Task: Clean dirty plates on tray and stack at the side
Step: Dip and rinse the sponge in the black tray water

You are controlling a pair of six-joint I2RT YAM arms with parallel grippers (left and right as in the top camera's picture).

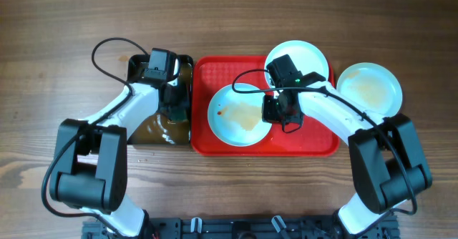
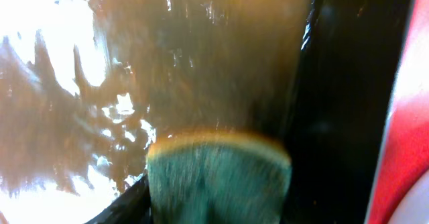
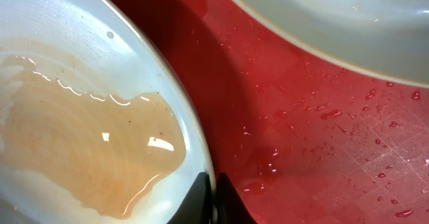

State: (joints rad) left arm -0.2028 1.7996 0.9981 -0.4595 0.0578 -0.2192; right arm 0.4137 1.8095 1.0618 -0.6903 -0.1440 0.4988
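Three white plates show overhead. One plate (image 1: 240, 114) with brownish liquid lies on the red tray (image 1: 315, 144); my right gripper (image 1: 274, 110) is shut on its right rim, seen close in the right wrist view (image 3: 213, 192), plate (image 3: 80, 117). A second plate (image 1: 308, 59) rests at the tray's back right edge, also in the right wrist view (image 3: 335, 16). A third plate (image 1: 368, 89) with a faint brown smear sits on the table right of the tray. My left gripper (image 1: 174, 103) is over the black tray (image 1: 184, 67), partly open around the green sponge (image 2: 218, 180).
The black tray holds brown dirty water (image 2: 201, 63). The red tray's edge shows at the right of the left wrist view (image 2: 409, 117). Water drops lie on the red tray (image 3: 322, 137). Wooden table (image 1: 57, 24) surrounds everything.
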